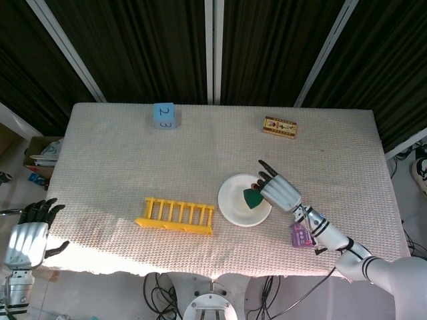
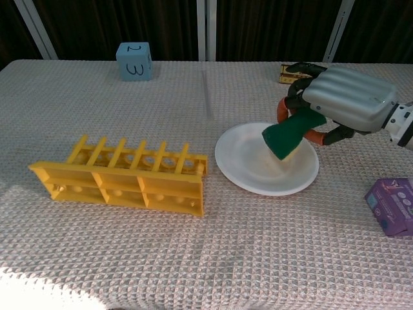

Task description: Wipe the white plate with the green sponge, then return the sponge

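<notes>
Chest view: right hand holds soft green sponge just above round glossy plate.

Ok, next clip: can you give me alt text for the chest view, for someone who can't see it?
The robot's right hand holds a green sponge over a white plate on a cloth-covered table. A yellow rack stands to the plate's left, a blue numbered cube sits at the far edge, and a purple box lies near right.

Head view high above, looking down on the whole table, chest view low, close, facing across it
</notes>
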`<act>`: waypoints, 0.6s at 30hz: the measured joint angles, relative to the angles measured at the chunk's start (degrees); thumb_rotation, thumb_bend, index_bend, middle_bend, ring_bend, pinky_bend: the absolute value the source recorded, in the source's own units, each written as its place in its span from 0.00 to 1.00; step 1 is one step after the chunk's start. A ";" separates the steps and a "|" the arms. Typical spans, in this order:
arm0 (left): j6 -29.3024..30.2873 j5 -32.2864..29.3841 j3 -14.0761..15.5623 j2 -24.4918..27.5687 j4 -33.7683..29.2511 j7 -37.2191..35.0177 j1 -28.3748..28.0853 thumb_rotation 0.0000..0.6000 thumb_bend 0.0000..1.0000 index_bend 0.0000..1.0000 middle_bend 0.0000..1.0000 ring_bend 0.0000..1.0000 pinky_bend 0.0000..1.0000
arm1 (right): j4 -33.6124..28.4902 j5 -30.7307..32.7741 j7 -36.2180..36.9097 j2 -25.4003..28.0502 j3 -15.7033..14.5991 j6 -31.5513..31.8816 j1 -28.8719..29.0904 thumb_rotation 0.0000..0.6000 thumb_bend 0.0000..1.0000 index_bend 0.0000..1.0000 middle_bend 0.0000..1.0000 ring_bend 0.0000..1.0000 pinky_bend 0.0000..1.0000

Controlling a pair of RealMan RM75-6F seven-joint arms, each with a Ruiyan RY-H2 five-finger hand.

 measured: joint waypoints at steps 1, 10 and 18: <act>-0.03 0.02 0.02 -0.08 0.04 -0.05 -0.01 1.00 0.05 0.23 0.12 0.11 0.13 | -0.37 -0.13 -0.01 0.59 -0.32 -0.29 0.03 1.00 0.41 0.81 0.55 0.29 0.08; -0.16 0.15 -0.03 -0.37 0.47 -0.39 -0.17 1.00 0.05 0.23 0.12 0.11 0.13 | -1.21 -1.30 -3.52 -0.13 -1.66 -4.22 1.73 1.00 0.42 0.81 0.55 0.29 0.07; 0.54 -0.18 0.28 -0.26 0.95 -1.17 0.65 1.00 0.05 0.23 0.12 0.11 0.13 | -1.24 -1.64 -6.01 -3.84 -0.05 -5.53 4.53 1.00 0.42 0.81 0.55 0.29 0.07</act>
